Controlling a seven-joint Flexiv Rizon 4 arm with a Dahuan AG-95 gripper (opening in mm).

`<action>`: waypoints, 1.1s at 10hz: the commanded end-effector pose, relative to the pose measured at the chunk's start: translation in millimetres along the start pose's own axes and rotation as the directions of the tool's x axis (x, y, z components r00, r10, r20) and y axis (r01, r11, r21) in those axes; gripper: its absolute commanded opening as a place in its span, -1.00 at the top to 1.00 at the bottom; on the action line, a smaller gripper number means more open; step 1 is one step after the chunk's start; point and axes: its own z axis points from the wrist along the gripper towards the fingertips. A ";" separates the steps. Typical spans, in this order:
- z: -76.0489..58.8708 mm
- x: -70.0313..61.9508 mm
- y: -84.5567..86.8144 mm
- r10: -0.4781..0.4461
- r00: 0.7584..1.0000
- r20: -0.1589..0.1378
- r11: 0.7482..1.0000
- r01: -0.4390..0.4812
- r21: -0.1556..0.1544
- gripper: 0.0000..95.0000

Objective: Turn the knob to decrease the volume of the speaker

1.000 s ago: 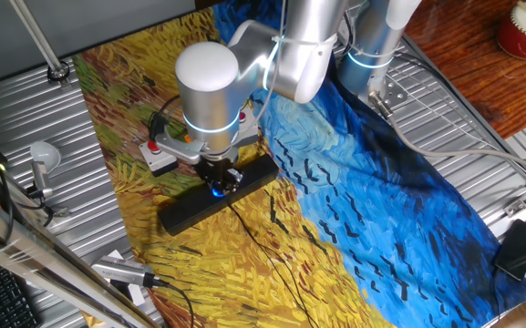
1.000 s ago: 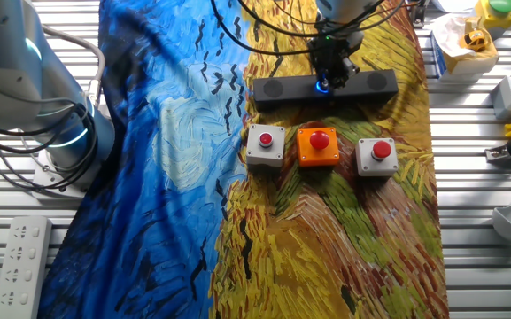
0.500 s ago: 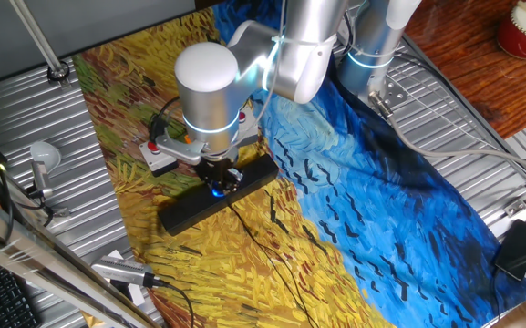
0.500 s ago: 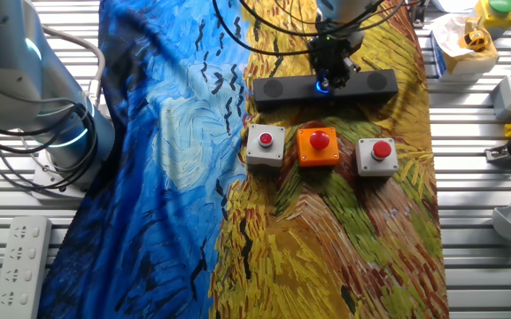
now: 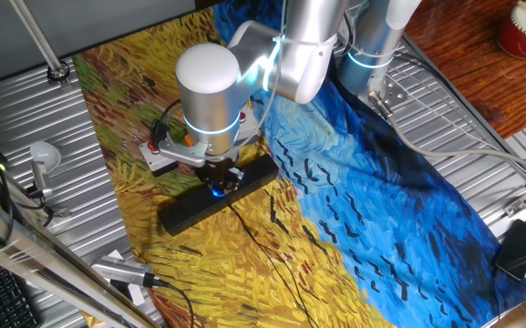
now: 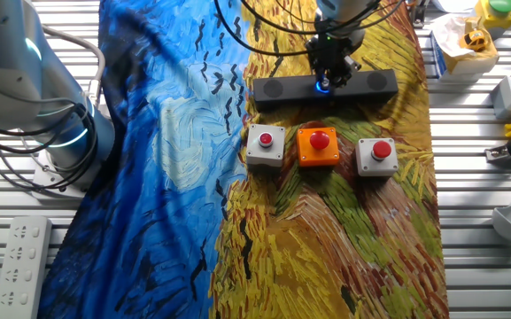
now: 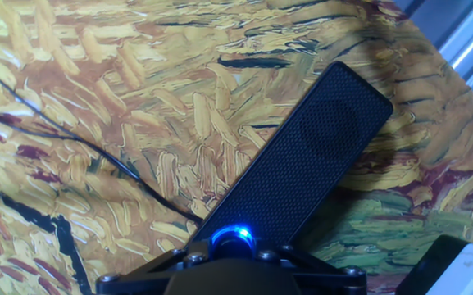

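Arm bent over the speaker (image 5: 215, 198), wrist pointing straight down at its centre. Gripper (image 6: 327, 78) sits at the knob (image 7: 232, 239), fingers hidden; whether they clamp it cannot be told.

The gripper (image 6: 329, 74) covers the knob (image 7: 232, 240), so how its jaws stand cannot be told.

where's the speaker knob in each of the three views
One fixed view: the knob glows blue at centre-left, under the gripper, mid-way along the speaker.
The other fixed view: the knob sits at upper centre-right, above the orange box.
Hand view: the knob is at bottom centre, just above the gripper body.
Shared landmark: the speaker's long black bar.
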 end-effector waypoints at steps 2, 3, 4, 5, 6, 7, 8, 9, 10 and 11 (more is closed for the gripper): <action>0.9 0.5 0.3 -0.073 0.997 -0.005 0.997 0.073 0.001 1.00; 0.8 0.5 0.4 -0.091 0.996 -0.004 0.996 0.091 0.002 1.00; 0.5 0.5 0.4 -0.106 0.994 -0.004 0.994 0.106 0.002 1.00; 0.1 0.5 0.6 -0.131 0.991 -0.004 0.991 0.131 0.001 1.00; -0.1 0.5 0.6 -0.156 0.988 -0.004 0.988 0.156 0.001 1.00; -0.1 0.5 0.6 -0.173 0.985 -0.005 0.985 0.173 0.001 1.00; -0.1 0.5 0.6 -0.201 0.979 -0.005 0.979 0.201 0.002 1.00; -0.1 0.5 0.6 -0.223 0.975 -0.005 0.975 0.223 0.002 1.00; -0.1 0.5 0.6 -0.247 0.969 -0.007 0.969 0.247 0.003 1.00; -0.1 0.5 0.6 -0.260 0.966 -0.007 0.966 0.260 0.004 1.00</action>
